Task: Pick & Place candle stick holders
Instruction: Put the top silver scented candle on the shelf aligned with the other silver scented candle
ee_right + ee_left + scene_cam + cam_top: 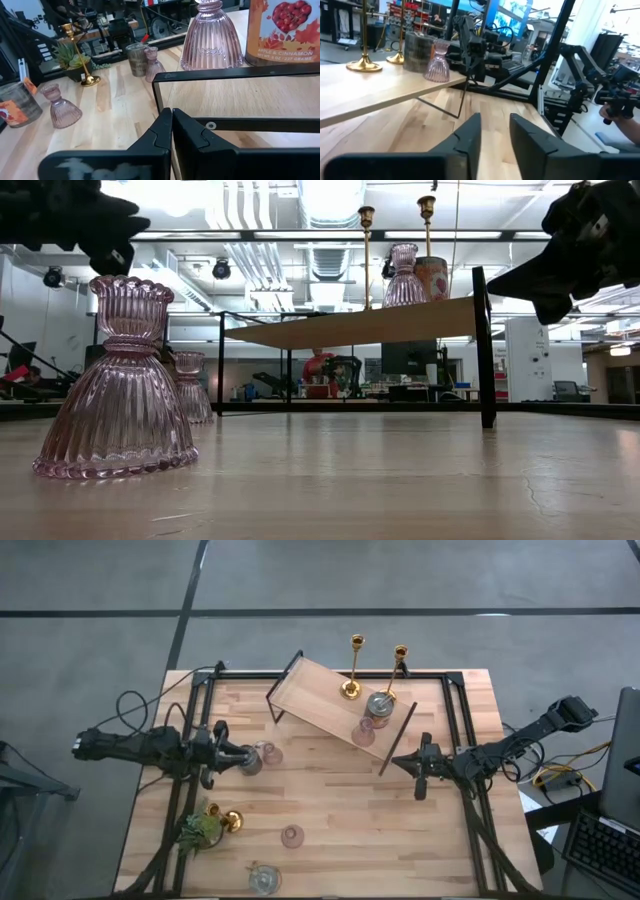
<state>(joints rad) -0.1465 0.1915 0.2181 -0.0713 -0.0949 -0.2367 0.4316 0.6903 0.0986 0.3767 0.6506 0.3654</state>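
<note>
A wooden shelf (pixel 320 695) on black legs stands at the table's far middle. It carries two gold candlesticks (pixel 352 665) (pixel 397 668), a silvery round holder (pixel 380 705) and a pink glass cup (pixel 365 732). My left gripper (pixel 243 758) is open and empty, right by a silvery holder (pixel 252 764) and a pink cup (pixel 271 753) that stand on the table. Between its fingers (pixel 495 135) I see only bare table. My right gripper (pixel 403 762) is shut and empty, close to the shelf's right leg frame (pixel 225 75).
At the near left, a gold candlestick (pixel 225 818) stands beside a green plant (pixel 198 832). A pink cup (pixel 292 836) and a silvery holder (pixel 264 880) stand near the front edge. Bare wood lies between the grippers. People show in the room beyond.
</note>
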